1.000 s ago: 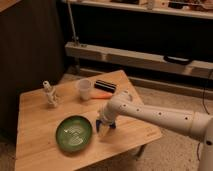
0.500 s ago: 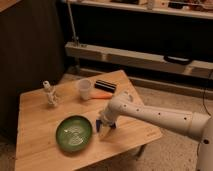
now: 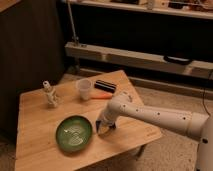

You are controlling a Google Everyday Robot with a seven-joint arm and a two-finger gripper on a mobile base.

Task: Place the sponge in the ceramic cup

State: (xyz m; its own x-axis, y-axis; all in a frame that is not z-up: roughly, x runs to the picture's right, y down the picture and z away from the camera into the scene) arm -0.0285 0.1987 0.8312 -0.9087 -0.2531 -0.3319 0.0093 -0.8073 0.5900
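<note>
My gripper (image 3: pixel 105 128) low over table (image 3: pixel 37 117), just right of green plate (image 3: pixel 74 134); its grip, cannot tell; sponge's long axis, indiscernible; ceramic cup (image 3: pixel 84 89) upright, apart

Dim warm light lies on the table (image 3: pixel 35 125), where the tool (image 3: pixel 105 128) hangs shadowed beside the green plate (image 3: pixel 63 128).

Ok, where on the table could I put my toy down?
The bare wood left of the green plate, nearer than the figurine, is free. So is the far left corner of the table. It is crowded around the ceramic cup and black block, and where the gripper hangs beside the plate.
</note>
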